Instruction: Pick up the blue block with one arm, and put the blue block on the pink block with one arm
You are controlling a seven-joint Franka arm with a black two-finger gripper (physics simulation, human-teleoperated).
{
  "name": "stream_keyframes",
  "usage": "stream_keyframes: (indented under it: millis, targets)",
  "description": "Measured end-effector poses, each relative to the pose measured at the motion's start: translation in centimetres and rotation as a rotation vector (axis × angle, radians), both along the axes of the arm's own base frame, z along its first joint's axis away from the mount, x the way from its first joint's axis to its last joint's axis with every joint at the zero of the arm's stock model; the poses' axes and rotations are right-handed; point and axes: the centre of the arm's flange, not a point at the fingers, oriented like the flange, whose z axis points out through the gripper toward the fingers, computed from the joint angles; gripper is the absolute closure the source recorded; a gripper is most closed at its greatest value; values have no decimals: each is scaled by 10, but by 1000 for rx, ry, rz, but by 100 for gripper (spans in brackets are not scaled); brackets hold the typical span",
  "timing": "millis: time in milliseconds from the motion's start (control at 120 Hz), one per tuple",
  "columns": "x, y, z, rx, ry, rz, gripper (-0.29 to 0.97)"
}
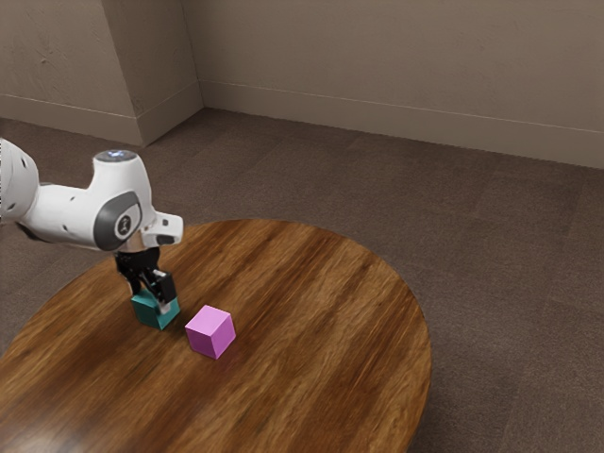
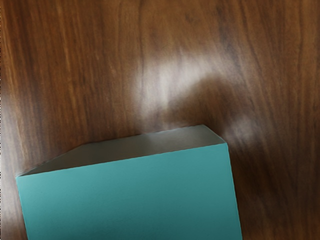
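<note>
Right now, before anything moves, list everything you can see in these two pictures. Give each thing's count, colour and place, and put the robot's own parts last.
blue block: one, teal-blue, directly under the hand, to the exterior view's left of the pink block and apart from it.
pink block: one, pink, resting on the table.
table: one, round, dark brown wood grain, under both blocks.
floor: one, brown, all around the table.
walls: beige with a pale baseboard, behind the table.
arm: one, white with a grey joint, coming in from the exterior view's left.
hand: one, black, down at the blue block.
</note>
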Motion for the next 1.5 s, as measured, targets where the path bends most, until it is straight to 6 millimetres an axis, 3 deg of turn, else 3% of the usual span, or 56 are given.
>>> stream_keyframes:
  millis: [367,658,1000,1083,1283,1383,1500]
  targets:
    - [8,2,-15,3,11,-4,1]
    - [8,2,-16,7,10,-1,25]
    - [10,-1,-13,17,-1,7,30]
    - [14,0,-5,20,-17,12,31]
    - [19,-1,39,22,-76,26,31]
    - [18,-9,67,17,-103,24,31]
    - [17,-18,80,8,-100,28,31]
